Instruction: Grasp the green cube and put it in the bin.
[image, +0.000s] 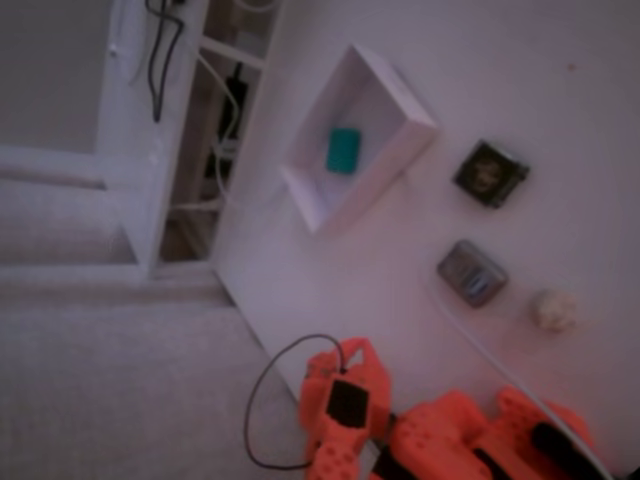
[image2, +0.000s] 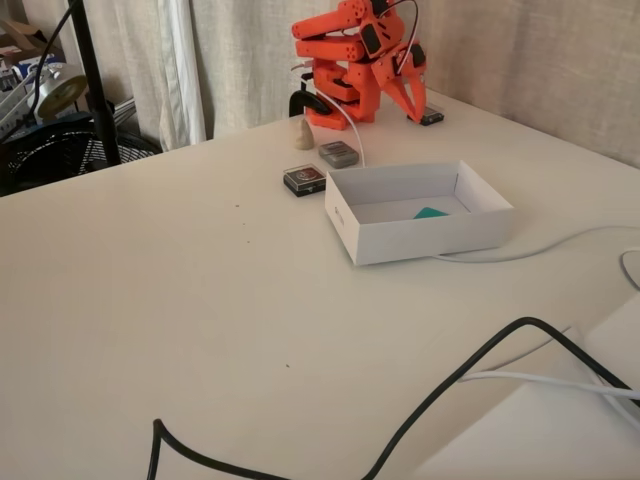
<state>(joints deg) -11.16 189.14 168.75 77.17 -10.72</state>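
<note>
- The green cube (image: 343, 150) lies on the white floor of the bin (image: 410, 108), apart from the walls in a fixed view; in the other fixed view only its top (image2: 431, 213) shows above the near wall.
- The bin (image2: 420, 241) stands on the table (image2: 200, 300), well away from the gripper (image2: 418, 108), with bare tabletop on its near side.
- The gripper is folded back with the orange arm (image2: 350, 60) at the far end of the table, fingers pointing down — it holds nothing, but whether the jaws are parted or closed I cannot tell.
- Between the arm and the bin sit a grey metallic object (image2: 338, 153) and a dark square object (image2: 304, 180), both just beside the bin's far corner, not touching it.
- A small pale lump (image: 553, 310) lies near the arm's base.
- A white cable (image2: 540, 248) runs along the table from the bin's right side — a black cable (image2: 480, 370) crosses the near tabletop.
</note>
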